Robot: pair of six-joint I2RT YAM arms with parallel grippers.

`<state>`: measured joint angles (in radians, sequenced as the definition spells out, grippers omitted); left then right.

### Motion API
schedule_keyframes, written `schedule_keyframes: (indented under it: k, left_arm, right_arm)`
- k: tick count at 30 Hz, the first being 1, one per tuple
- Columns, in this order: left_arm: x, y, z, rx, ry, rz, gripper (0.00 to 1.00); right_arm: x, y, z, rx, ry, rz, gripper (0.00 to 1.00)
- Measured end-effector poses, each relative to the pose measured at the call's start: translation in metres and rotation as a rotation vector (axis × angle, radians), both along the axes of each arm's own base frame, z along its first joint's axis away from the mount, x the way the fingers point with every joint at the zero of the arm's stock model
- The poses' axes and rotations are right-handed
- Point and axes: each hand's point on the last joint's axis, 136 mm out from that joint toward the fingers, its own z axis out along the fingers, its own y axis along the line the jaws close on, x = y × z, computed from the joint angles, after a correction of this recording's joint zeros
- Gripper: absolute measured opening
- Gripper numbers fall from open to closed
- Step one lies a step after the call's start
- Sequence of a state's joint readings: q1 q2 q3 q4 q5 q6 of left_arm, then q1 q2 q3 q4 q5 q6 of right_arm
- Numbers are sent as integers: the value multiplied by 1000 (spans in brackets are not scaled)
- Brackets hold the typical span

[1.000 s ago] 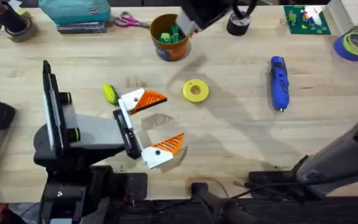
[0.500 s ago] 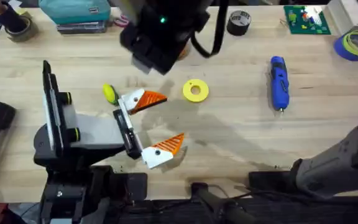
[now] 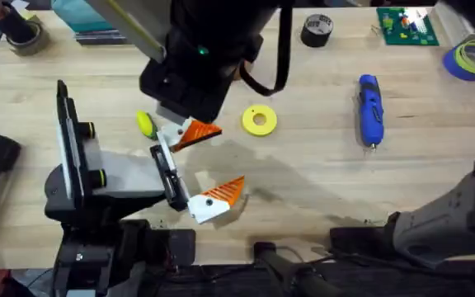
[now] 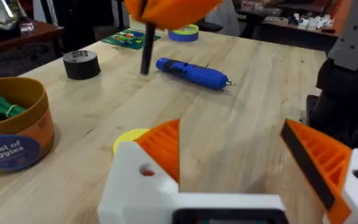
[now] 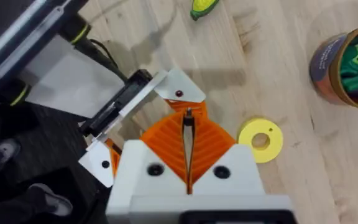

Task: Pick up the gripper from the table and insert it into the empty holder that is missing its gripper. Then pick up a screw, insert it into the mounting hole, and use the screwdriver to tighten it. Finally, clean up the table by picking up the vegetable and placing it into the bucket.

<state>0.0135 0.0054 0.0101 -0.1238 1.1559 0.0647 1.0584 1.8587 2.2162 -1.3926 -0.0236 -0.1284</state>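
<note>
My left gripper (image 3: 229,157) is held above the table, open, both white finger bases carrying orange ribbed wedges. The far one is the holder (image 3: 171,134) with the gripper (image 3: 199,132) seated in it. Hovering just over that holder (image 5: 180,92), my right gripper (image 5: 188,134) is shut on a thin dark screw (image 4: 146,43); the right arm (image 3: 200,58) looms dark above. Beside the holder lies the yellow-green vegetable (image 3: 145,124). The blue screwdriver (image 3: 370,107) rests to the right. The bucket (image 4: 11,127) holds green items; the right arm covers it in the overhead view.
A yellow ring-shaped disc (image 3: 259,120) lies right of the holder. At the back stand a black tape roll (image 3: 316,30), a green circuit board (image 3: 406,25) and a blue tape roll (image 3: 472,58). Bare wood lies between the disc and the screwdriver.
The right arm has swung from the back of the table by the bucket forward and left, down over the left gripper's far finger. The left arm has stayed put.
</note>
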Motion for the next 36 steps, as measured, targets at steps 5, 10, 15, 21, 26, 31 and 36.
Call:
schedule_keyframes:
  k: [5,10,15,21,26,31,36]
  left_arm:
    - [0,0,0,0,0,0,985]
    - [0,0,0,0,0,0,985]
    - [0,0,0,0,0,0,985]
    - [0,0,0,0,0,0,985]
    - [0,0,0,0,0,0,985]
    - [0,0,0,0,0,0,985]
    - [0,0,0,0,0,0,985]
  right_arm:
    - [0,0,0,-2,-1,5,6]
    - [-3,-5,-3,-24,6,17,6]
    - [-4,-4,-3,-26,1,30,6]
    - [-8,-2,-3,-27,2,43,6]
    - [-9,1,-8,-39,8,49,6]
    - [-8,4,-13,-47,10,57,6]
    - [-9,5,-14,-45,11,69,6]
